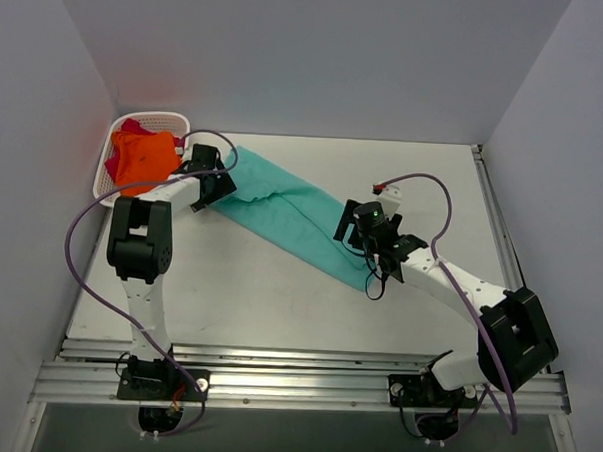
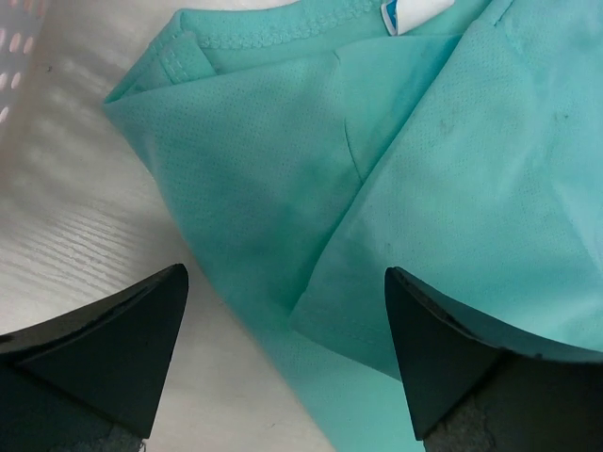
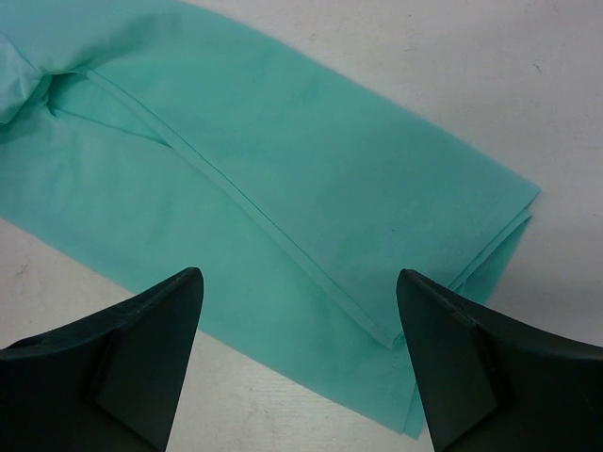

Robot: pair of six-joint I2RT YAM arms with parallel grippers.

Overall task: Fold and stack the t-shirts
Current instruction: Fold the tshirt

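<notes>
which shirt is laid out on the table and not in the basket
The teal-green shirt, folded into a long strip on the table. The orange shirt and the red shirt sit bunched in the white basket.

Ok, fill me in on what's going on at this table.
Two robot arms are working on a teal t-shirt, which lies on the table as a long folded strip. The left gripper is open over its collar end and the right gripper is open over its hem end; neither holds the cloth. An orange t-shirt and a magenta t-shirt sit bunched in the white basket, not yet folded.
</notes>
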